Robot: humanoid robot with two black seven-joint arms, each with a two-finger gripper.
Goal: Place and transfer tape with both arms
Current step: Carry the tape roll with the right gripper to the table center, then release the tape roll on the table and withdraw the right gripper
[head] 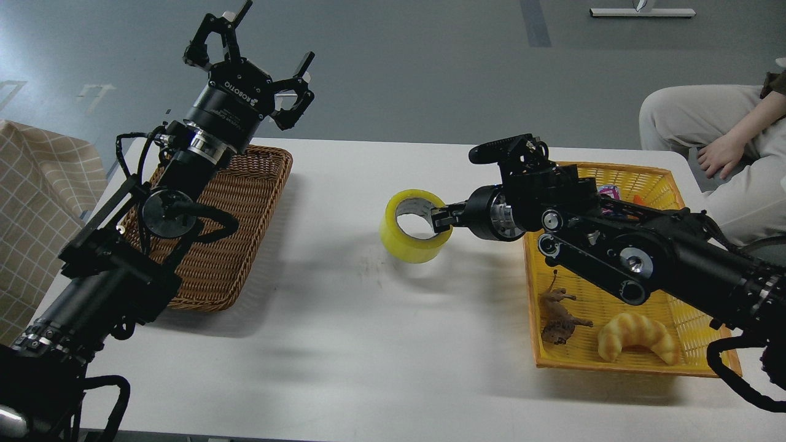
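Observation:
The yellowish tape roll (408,242) is near the middle of the white table (368,344), low over it or touching it; I cannot tell which. My right gripper (442,219) reaches in from the right and is shut on the roll's right wall, one finger inside the core. My left gripper (258,46) is open and empty, raised high above the far end of the brown wicker basket (227,258) at the left.
A yellow plastic basket (694,362) at the right holds a toy lion (559,316), a croissant (638,337) and other items partly hidden by my right arm. A seated person (718,135) is at the far right. A checked cloth (31,202) lies at the left edge.

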